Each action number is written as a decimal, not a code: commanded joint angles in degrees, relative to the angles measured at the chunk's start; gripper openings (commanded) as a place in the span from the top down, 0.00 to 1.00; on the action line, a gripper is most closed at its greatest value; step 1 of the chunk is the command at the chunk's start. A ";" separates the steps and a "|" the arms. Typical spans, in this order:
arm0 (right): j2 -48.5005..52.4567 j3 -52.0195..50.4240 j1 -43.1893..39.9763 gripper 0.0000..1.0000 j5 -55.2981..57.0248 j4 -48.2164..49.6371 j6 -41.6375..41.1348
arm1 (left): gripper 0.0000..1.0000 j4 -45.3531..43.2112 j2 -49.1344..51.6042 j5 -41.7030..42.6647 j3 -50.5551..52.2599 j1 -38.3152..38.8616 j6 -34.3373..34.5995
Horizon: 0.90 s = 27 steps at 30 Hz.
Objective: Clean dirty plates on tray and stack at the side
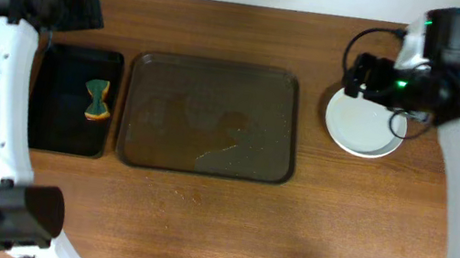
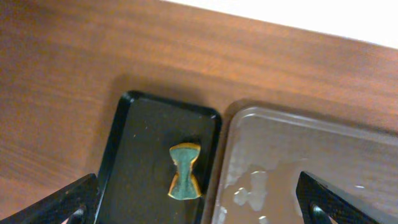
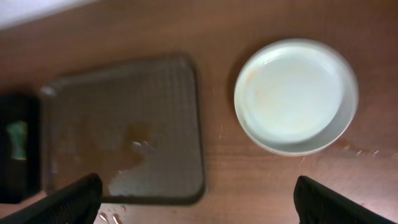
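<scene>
The dark brown tray [image 1: 210,119] lies mid-table with no plates on it, only wet patches; it also shows in the left wrist view [image 2: 311,149] and the right wrist view [image 3: 124,112]. White plates [image 1: 362,124] sit stacked on the table to the right of the tray. The top plate [image 3: 295,96] has a faint orange trace at its left inner rim. My right gripper [image 1: 363,76] [image 3: 202,202] is open and empty, high above the plates' left side. My left gripper [image 1: 76,7] [image 2: 199,208] is open and empty above the far end of the black bin.
A narrow black bin [image 1: 75,100] stands left of the tray and holds a green and yellow sponge [image 1: 99,99] [image 2: 185,171]. Water drops lie on the wood near the middle of the tray's near edge. The table's far edge meets a white wall.
</scene>
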<state>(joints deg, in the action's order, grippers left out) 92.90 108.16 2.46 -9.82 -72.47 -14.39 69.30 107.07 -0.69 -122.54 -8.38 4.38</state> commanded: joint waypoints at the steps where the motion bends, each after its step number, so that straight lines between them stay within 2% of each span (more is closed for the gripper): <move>1: -8.87 4.55 0.15 0.02 1.95 -2.03 2.16 | 0.01 0.20 -0.35 2.64 -0.09 0.00 0.13; 4: -17.88 4.59 0.15 0.01 1.92 -2.40 2.12 | 0.01 0.20 -0.20 2.64 -0.09 0.00 0.13; 8: -24.92 4.57 0.15 0.02 1.92 -2.36 1.97 | 0.01 0.20 -0.20 2.64 -0.09 0.00 0.13; 13: -27.06 2.23 0.15 0.02 14.73 -9.53 3.67 | 0.01 0.20 -0.20 2.64 -0.09 0.00 0.13; 16: -31.74 -12.72 -0.66 0.02 15.50 6.16 5.38 | 0.01 0.20 -0.20 2.64 -0.09 0.00 0.13; 20: -47.87 -45.42 -0.66 0.02 7.85 38.21 9.70 | 0.01 0.17 -0.20 2.67 -0.09 0.00 0.13; 23: -62.38 -66.38 -0.59 0.02 7.02 46.88 9.70 | 0.01 0.20 -0.20 2.64 -0.09 0.00 0.13; 27: -78.23 -87.12 -0.52 0.01 7.19 59.04 10.99 | 0.01 0.20 -0.20 2.64 -0.09 0.00 0.13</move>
<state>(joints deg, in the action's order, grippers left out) 21.61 29.80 2.02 -1.89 -19.40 -4.91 69.52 106.52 1.56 -122.56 -8.38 4.38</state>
